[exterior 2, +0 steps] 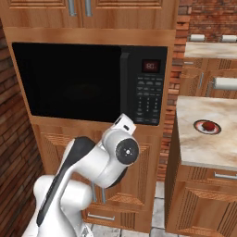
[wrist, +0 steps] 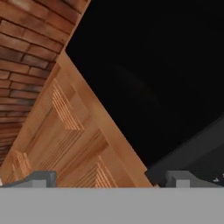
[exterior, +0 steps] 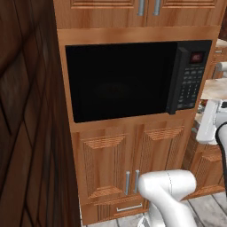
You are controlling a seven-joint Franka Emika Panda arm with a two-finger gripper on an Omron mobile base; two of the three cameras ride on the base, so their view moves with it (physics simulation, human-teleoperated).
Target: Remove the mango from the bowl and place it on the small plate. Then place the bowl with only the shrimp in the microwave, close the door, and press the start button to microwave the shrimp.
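The black microwave (exterior: 133, 80) (exterior 2: 88, 78) is built into wooden cabinets, and its door (exterior: 119, 84) (exterior 2: 69, 78) looks shut, with the bar handle (exterior: 174, 80) (exterior 2: 125, 83) beside the keypad (exterior: 189, 84) (exterior 2: 149, 97). On the counter to the right, the dark red mango (exterior 2: 210, 125) rests on the small plate (exterior 2: 198, 126). The bowl and shrimp are hidden. In the hand view my gripper (wrist: 113, 178) is open, fingertips (wrist: 39, 178) wide apart with nothing between them, facing the dark door window (wrist: 166, 65) at a tilt.
Wooden cabinet doors (exterior: 106, 164) (wrist: 78, 140) sit below the microwave. A marble counter (exterior 2: 203, 143) stands to the right. A brick wall (wrist: 26, 52) is to one side. My white arm (exterior 2: 115, 157) (exterior: 168, 190) fills the foreground.
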